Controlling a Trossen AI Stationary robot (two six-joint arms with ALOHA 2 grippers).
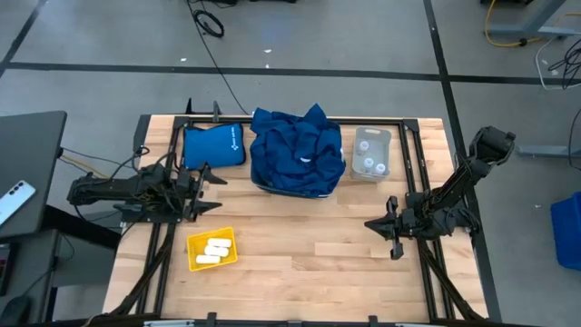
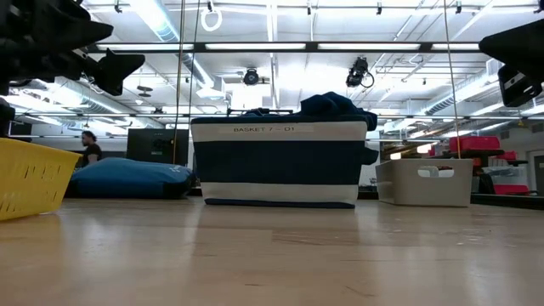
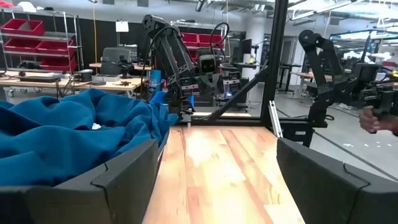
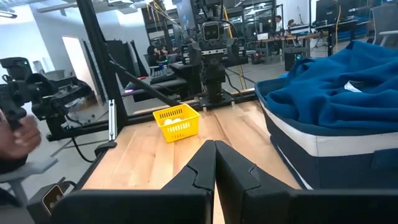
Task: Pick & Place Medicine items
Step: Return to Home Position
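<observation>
Left gripper (image 1: 216, 191) hangs empty over the table (image 1: 300, 282) on my left side, fingers spread apart, just beside the flat blue pouch (image 1: 213, 145) and near the yellow tray (image 1: 192, 254); my right gripper (image 1: 372, 223) sits on the far right side, fingers pressed together on nothing. From above, the cream-white packs (image 1: 214, 251) lie in the yellow tray and the round bottles (image 1: 369, 165) stand in the grey bin (image 1: 372, 133), next to a heap of blue cloths (image 1: 298, 145). At table height the basket (image 2: 276, 161) holding those cloths stands mid-table, tray to one side, bin to the other; their walls hide the medicine items, and no fingertip is near the wood. Through my left wrist camera my fingers (image 3: 124, 180) stand wide with bare wood between them; a person's hand (image 3: 373, 118) shows beyond the table. Through my right wrist camera the fingers (image 4: 199, 171) meet, and the tray lies ahead with pale packs in it. I judge the sorting done, since nothing lies loose on the wood; the step in hand is going to rest, which calls for folding both arms back clear of pouch, tray and bin, with no grasp.
</observation>
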